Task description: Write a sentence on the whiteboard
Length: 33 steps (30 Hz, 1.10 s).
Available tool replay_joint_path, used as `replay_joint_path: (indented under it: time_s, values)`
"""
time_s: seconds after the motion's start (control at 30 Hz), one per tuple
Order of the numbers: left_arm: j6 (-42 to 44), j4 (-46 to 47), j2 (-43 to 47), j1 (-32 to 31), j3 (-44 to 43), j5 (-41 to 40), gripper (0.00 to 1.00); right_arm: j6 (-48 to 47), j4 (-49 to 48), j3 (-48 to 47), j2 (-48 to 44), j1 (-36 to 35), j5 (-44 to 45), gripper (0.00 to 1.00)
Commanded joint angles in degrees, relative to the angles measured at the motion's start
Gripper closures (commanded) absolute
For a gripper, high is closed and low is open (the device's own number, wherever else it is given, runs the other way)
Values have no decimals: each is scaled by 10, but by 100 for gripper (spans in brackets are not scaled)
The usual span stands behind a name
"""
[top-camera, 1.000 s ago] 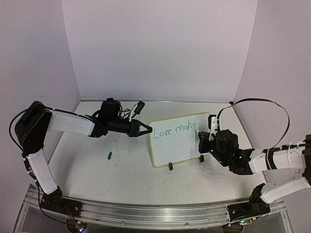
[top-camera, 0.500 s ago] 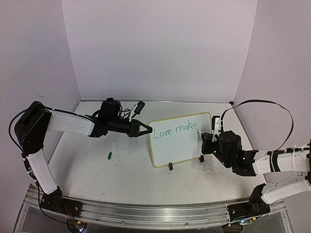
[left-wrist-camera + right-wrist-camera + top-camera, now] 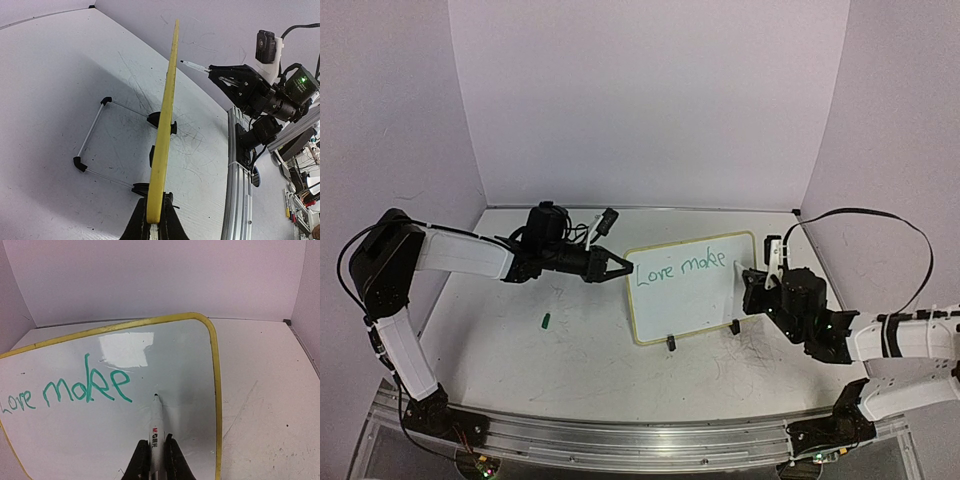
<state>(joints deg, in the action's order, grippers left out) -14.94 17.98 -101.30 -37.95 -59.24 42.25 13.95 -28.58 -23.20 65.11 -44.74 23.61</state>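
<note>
The whiteboard [image 3: 685,290] stands tilted on the table, with "Love make" in green on it. My left gripper [image 3: 620,268] is shut on its left edge; the left wrist view shows the yellow frame [image 3: 167,115] edge-on between the jaws of that gripper [image 3: 155,225]. My right gripper [image 3: 748,280] is shut on a white marker [image 3: 156,425]. The marker points at the board's bare right part [image 3: 190,370], right of the last "e". I cannot tell whether its tip touches the surface. The marker [image 3: 195,66] also shows in the left wrist view, beside the board's face.
A green marker cap [image 3: 547,320] lies on the table left of the board. Two black clip feet [image 3: 671,342] hold the board's lower edge, and a wire stand [image 3: 95,130] reaches out behind it. An aluminium rail [image 3: 620,440] runs along the near edge. Walls close the back and both sides.
The word's last letter "e" was already on the board. The right gripper and marker have drawn away to the right of the writing. The left arm has stayed still.
</note>
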Motion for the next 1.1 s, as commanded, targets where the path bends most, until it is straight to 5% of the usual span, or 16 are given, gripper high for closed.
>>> replay_joint_path:
  time_s: [0.0,1.07]
  values:
    - [27,-40,7,-5,-10,-26,100,-21,-52,-20,0,3,-20,100]
    - [25,-41,2,-5,-12,-23,100,-13,-33,-48,64,6,-19,100]
